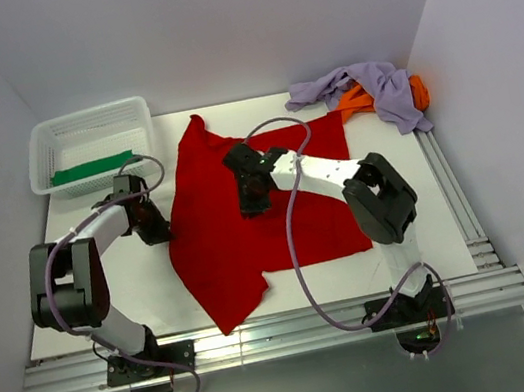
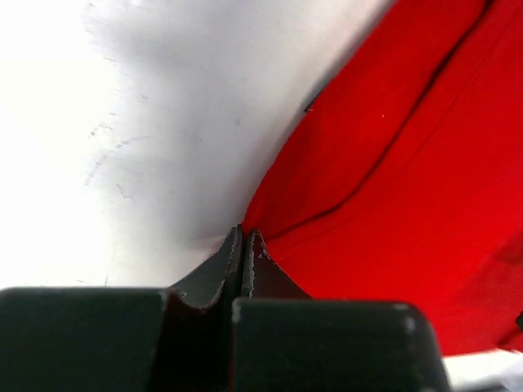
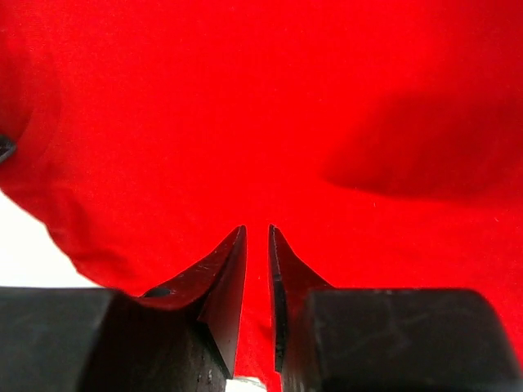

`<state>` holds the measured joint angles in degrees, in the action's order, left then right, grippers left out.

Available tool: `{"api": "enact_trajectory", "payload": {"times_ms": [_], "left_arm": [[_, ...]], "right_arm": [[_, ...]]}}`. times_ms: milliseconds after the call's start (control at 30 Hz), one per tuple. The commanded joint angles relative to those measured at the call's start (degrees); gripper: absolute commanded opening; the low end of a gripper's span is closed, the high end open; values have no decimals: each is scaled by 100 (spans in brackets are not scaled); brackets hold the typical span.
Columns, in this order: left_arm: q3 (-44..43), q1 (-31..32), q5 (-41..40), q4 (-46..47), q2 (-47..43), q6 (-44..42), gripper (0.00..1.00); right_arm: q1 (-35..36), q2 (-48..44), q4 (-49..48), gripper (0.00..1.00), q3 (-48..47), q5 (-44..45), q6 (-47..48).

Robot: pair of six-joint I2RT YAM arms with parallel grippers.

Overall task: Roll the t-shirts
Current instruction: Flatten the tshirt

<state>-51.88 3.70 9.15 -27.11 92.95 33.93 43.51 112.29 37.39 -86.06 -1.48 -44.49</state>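
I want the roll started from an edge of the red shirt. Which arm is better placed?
Left, likely: the left fingers are shut at the left edge of the red t-shirt, seemingly pinching it. The right fingers are slightly apart over its middle.

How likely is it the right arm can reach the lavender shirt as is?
Probably yes. The lavender shirt lies uncovered at the far right, on that arm's side; the right end effector is over the red shirt, slightly open, seemingly holding nothing.

Lab; white-walled booth (image 1: 211,22), aluminium rails (image 1: 267,337)
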Motion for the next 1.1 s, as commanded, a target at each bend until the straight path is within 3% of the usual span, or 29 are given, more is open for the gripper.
{"api": "enact_trajectory", "payload": {"times_ms": [0, 100, 267, 367, 433, 467, 567, 667, 700, 767, 800, 1067], "left_arm": [[-331, 541, -878, -144, -206, -123, 0], [-603, 1129, -1947, -468, -365, -106, 0], [-1183, 2220, -2855, -1006, -330, 87, 0], [-1526, 2985, -2937, -1226, -190, 175, 7], [-1606, 3504, -2735, -1156, -154, 79, 37], [-1597, 3627, -2438, -1112, -171, 0, 58], [-1457, 3769, -2225, -1060, -522, 70, 86], [-1168, 3209, -1489, -858, -1146, 70, 90], [-1019, 2580, -1025, -805, -1278, 43, 90], [-921, 1926, -670, -726, -1516, -122, 90], [-947, 1436, -590, -751, -1534, -185, 90], [-1052, -229, 736, -550, -1297, -309, 88]], "right_arm": [[-53, 169, 32, 24, -245, -238, -77], [-62, 284, 49, 21, -113, -327, -156], [-158, 31, -240, 19, 554, -441, -358], [-342, -260, -548, 18, 1125, -547, -508], [-430, -383, -636, 18, 1346, -564, -517], [-483, -409, -619, 18, 1373, -538, -508], [-510, -436, -584, 18, 1259, -512, -455], [-501, -515, -688, 22, 1197, -573, -429], [-501, -576, -741, 24, 1197, -599, -403], [-457, -620, -856, 27, 1075, -600, -315], [-361, -629, -865, 28, 1013, -582, -219], [123, -340, -1725, 39, 513, -1065, -165]]}}
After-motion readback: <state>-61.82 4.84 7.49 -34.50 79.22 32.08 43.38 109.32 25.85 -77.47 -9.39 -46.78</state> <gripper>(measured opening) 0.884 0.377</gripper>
